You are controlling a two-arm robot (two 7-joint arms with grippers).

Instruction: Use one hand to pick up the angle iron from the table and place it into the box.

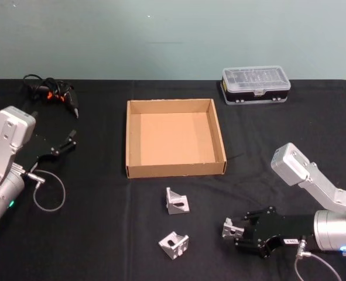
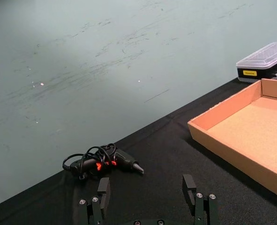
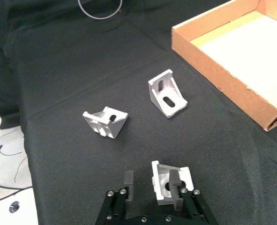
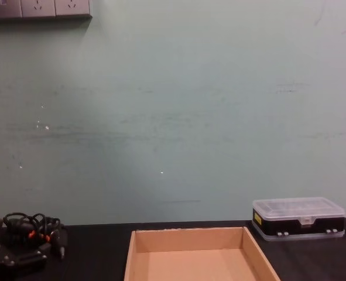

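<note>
Black matte tabletop [image 1: 102,234], cloth-like and creased in the right wrist view, carried every item listed.

1. Right hand [image 1: 234,229]: black, jawed, on a boxy silver-grey arm at the near right of the tabletop. Its jaws stood spread. A small white label [image 1: 290,240] sat on its body, the writing too small to read.

2. First angle iron [image 3: 160,183]: silver-grey cast metal, an L-shaped bracket with gusseted sides. It lay between the spread fingers [image 3: 175,183] of the right hand. One finger overlapped it; the other stood apart from it, with black tabletop showing in the gap. Whether it was raised or resting could not be told.

3. Second angle iron [image 1: 173,244]: same metal and form, tipped on its side on the tabletop, left of the right hand.

4. Third angle iron [image 1: 177,201]: same make, two oblong slots showing in its faces, on the tabletop near the box's front wall but apart from it.

5. Box [image 1: 175,170]: tan corrugated cardboard, square, shallow, low-walled and lidless, at mid-tabletop.

6. Left hand [image 1: 64,144]: black, on a silver-grey arm at the left of the tabletop, jaws spread wide.

7. Glue gun [image 1: 50,93]: black with orange parts and a coiled black cord, far left.

8. Organiser case [image 1: 256,85]: black plastic with a ribbed clear lid, far right. Its yellow label [image 2: 250,73] was unreadable.

9. Wall [image 4: 173,117]: pale green, scuffed, with white sockets [image 4: 38,7] at upper left.
</note>
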